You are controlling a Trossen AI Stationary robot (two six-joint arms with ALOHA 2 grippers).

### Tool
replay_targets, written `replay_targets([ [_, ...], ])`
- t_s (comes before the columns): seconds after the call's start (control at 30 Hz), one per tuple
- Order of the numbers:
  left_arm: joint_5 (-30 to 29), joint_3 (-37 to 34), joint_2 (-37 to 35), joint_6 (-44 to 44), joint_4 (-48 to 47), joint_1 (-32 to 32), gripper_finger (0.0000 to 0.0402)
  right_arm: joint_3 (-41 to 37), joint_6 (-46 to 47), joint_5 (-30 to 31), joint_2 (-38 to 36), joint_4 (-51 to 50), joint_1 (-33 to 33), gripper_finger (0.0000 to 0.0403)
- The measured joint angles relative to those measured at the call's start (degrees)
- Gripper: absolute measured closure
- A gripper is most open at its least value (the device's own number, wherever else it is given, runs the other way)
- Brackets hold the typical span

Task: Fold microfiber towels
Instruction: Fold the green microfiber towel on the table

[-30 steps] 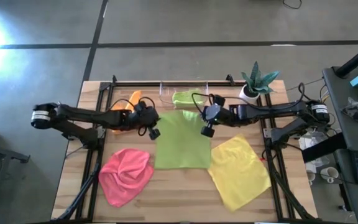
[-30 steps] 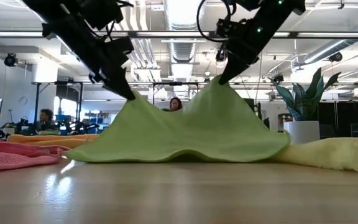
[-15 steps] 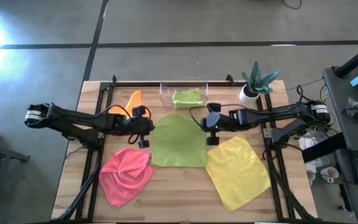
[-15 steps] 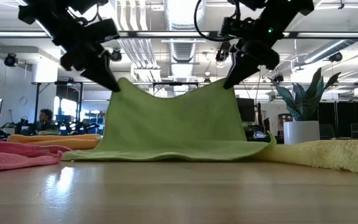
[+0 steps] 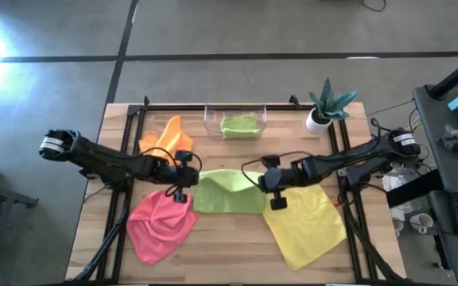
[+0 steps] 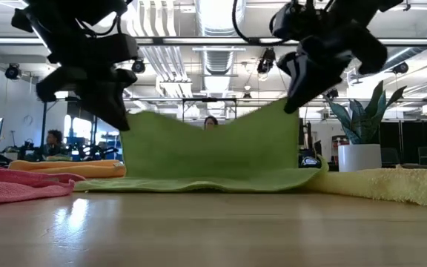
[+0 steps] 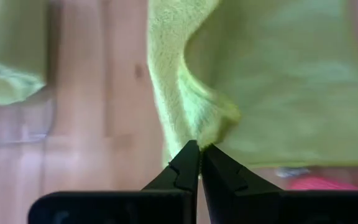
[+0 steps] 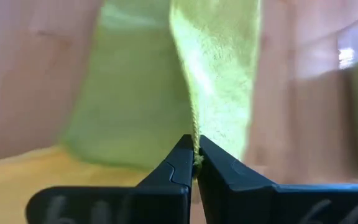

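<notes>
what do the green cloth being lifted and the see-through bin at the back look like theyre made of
Lime green towel: soft, matte, fuzzy-napped fabric, likely microfiber; it drapes and sags between the left gripper and right gripper, both pinched shut on its corners.

Clear bin: probably rigid glossy plastic; the wood shows through its walls, and it holds another lime green cloth.

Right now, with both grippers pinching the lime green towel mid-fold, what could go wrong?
1. The left gripper and right gripper each hold only a thin corner of the lime green microfiber towel; either pinch might slip.
2. The pink microfiber towel and yellow microfiber towel lie right beside the fold, so lowering could snag or cover them.
3. The raised edge sags between the grippers in the low view, so the fold may land uneven.
</notes>
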Motion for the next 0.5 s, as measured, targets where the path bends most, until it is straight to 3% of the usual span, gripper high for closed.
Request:
replay_targets([
  [0.3, 4.88, 0.00, 0.51, -0.22, -0.20, -3.54, 0.0401, -0.38, 2.16, -4.77, 5.03, 1.58, 3.67, 0.0394],
  [0.5, 13.47, 0.00, 0.51, -0.31, -0.06, -5.21, 0.0401, -0.21, 2.34, -5.95, 7.17, 1.60, 5.03, 0.0394],
])
